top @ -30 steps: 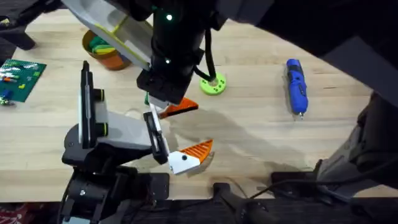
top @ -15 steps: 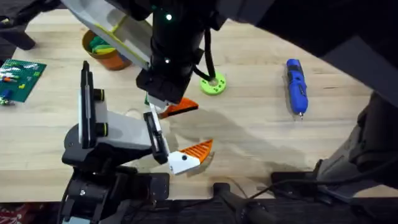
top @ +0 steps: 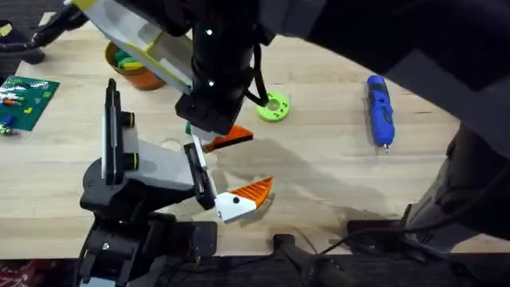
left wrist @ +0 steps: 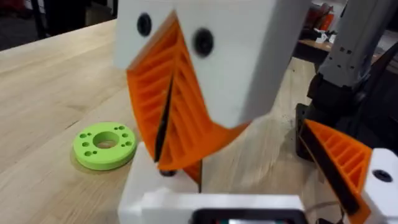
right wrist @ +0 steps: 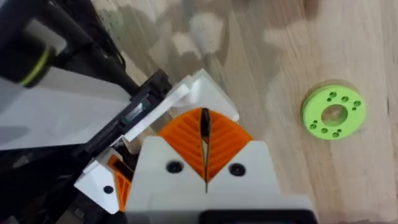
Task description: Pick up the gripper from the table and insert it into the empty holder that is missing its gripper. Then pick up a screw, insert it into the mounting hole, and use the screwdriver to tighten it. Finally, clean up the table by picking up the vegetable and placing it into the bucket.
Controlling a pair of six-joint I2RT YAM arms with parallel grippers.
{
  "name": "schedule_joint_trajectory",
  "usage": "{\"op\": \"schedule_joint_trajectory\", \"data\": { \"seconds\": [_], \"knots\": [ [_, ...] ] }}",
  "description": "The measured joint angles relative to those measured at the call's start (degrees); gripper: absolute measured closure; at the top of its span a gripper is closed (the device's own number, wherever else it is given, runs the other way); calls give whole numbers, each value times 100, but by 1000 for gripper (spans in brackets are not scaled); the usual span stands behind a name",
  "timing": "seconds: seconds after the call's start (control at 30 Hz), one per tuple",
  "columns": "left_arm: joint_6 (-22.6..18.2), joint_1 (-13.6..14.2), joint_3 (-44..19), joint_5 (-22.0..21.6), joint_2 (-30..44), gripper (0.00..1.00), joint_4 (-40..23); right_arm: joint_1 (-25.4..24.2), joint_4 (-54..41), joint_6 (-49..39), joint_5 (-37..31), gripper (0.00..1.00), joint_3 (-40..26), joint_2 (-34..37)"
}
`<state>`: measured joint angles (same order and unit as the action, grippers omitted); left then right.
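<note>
Overhead: right gripper (top: 209, 131) hangs tip-down over the upper end of the holder (top: 197, 163). The loose gripper (top: 233, 139) lies just beside that end, seating unclear; its twin (top: 243, 198) is at the lower end. Right wrist: pads (right wrist: 186, 134) pressed together to a thin slit, above a white base block (right wrist: 208, 93) on the bracket. Left wrist: same closed pads, with a small dark speck at their tip (left wrist: 166, 172), possibly the screw, unconfirmed. Risk, my judgement: a pinch this slight could drop the piece, or a skewed descent could miss the mounting hole and nudge the unfastened gripper askew. Left gripper's state: cannot tell.
</note>
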<state>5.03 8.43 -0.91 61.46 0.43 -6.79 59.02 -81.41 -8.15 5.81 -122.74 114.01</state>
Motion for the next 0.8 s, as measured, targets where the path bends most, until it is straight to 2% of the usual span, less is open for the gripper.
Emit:
{"op": "schedule_joint_trajectory", "data": {
  "seconds": [0.5, 0.8],
  "knots": [
    [14, 0, 0, -21, 0, 13, 7, 0, -5, 1, 1, 995, 0, 80],
    [-5, 0, 0, -70, -2, 15, 13, 0, 299, 1, -3, 992, 0, 85]
  ]
}}
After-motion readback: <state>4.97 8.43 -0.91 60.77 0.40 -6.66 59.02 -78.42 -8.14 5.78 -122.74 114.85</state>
